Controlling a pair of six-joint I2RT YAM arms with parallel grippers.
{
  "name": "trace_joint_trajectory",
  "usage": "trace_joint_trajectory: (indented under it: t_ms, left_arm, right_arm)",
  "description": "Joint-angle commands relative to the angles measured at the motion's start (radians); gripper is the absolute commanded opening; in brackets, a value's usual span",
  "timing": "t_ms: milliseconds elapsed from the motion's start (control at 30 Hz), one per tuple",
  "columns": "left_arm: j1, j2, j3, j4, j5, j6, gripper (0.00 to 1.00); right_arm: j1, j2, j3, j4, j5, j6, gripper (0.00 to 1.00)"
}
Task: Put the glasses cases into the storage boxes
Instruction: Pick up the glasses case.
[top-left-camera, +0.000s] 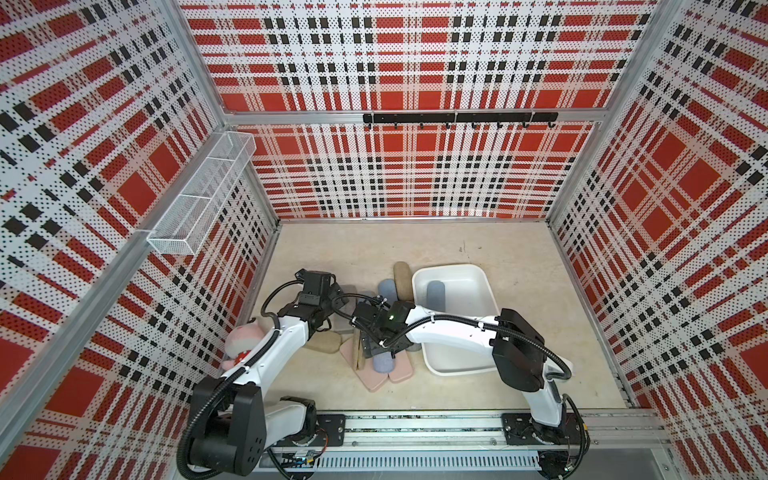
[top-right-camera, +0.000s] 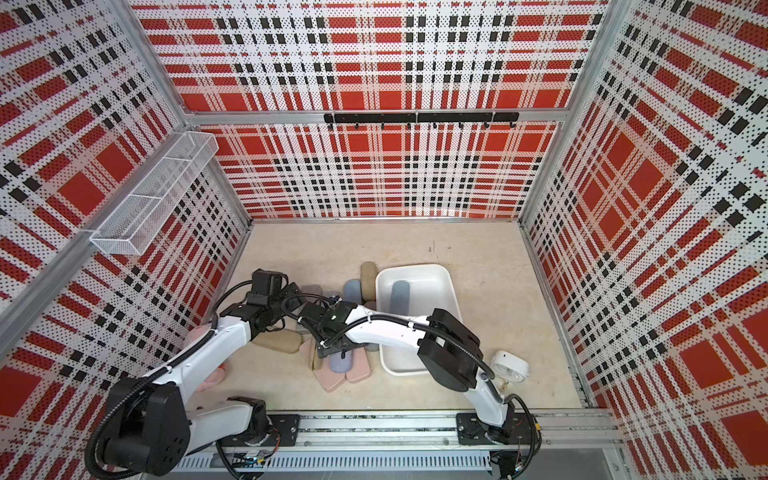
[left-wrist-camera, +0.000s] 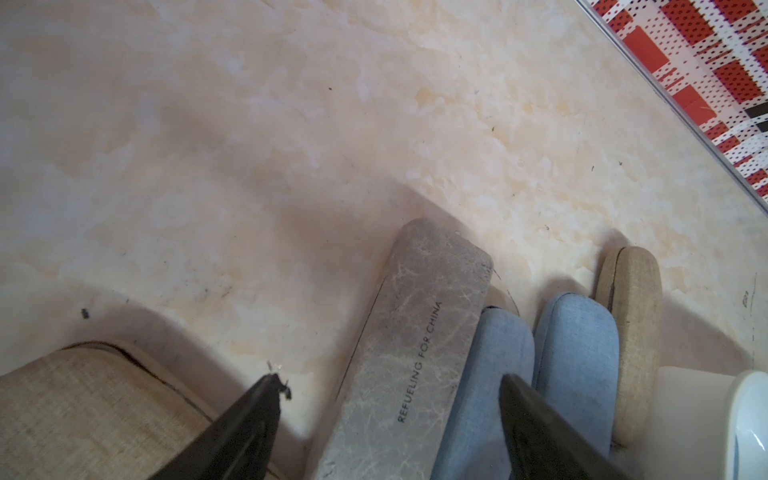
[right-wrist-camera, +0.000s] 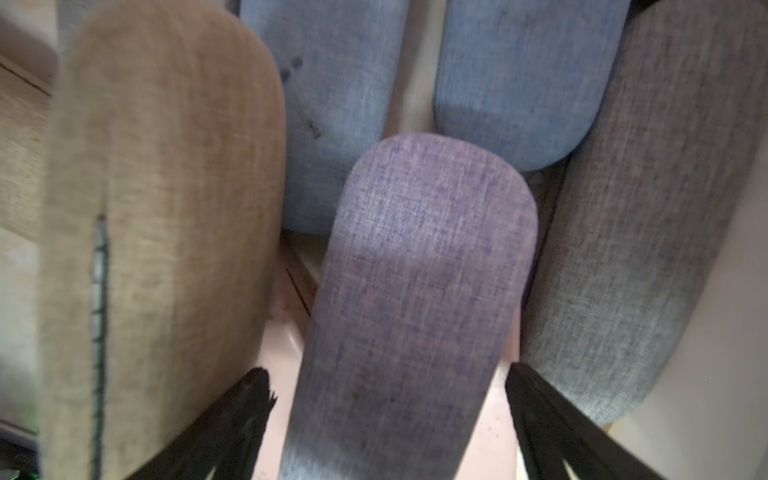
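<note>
- Glasses cases lie mostly in one heap on the desk, near its middle, just beside the left wall of the storage box.
- One grey-blue case lies inside the storage box, along its left wall and nearer to its back corner.
- Outside the box, at its back-left corner, a tan case touches the rim, and a blue case lies just beside that one.
- My right gripper is released. The jaws stand wide and the lavender case lies between them with a gap on each side, so I grasp nothing.
- The lavender case rests on flat pink cases. On one side of it an upright tan case stands on its long edge, and on the other side lies a grey fabric case.
- My left gripper is released too. Its jaws are apart above a grey marbled case with the words "REFUELING FOR CHINA" and a light blue case that touches it. Bare desk shows between one finger and the marbled case.
- A flat-lying tan case is near this gripper, on the side of the desk's left edge.
- A pink plush toy sits at the left edge of the desk, partly hidden by my left arm.
</note>
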Motion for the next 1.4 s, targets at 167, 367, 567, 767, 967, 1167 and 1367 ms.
trace_joint_trajectory:
  t_ms: [167,367,567,767,967,1167,1367]
  left_arm:
    - [-0.006,0.009,-0.009,0.017,0.001,0.005,0.86]
    - [-0.014,0.015,-0.006,0.023,0.005,0.002,0.86]
    - [-0.017,0.029,-0.006,0.029,0.007,-0.001,0.85]
    - [-0.017,0.031,-0.003,0.034,0.012,-0.005,0.86]
    - [-0.033,0.029,0.004,0.034,0.010,-0.009,0.85]
    - [-0.058,0.033,0.024,0.025,-0.001,-0.009,0.85]
    - [-0.107,0.027,0.036,0.023,-0.009,-0.016,0.85]
  right_arm:
    - [0.003,0.029,0.034,-0.053,0.054,0.030,0.81]
    - [0.000,0.028,0.038,-0.068,0.066,0.031,0.82]
    - [-0.001,0.046,0.038,-0.037,0.039,0.014,0.77]
    - [-0.004,0.052,0.038,-0.030,0.032,0.003,0.70]
    - [-0.003,0.018,0.044,-0.031,0.065,0.004,0.65]
    - [-0.003,-0.070,0.043,-0.028,0.125,0.000,0.62]
    - [-0.044,-0.187,0.023,-0.069,0.229,-0.024,0.62]
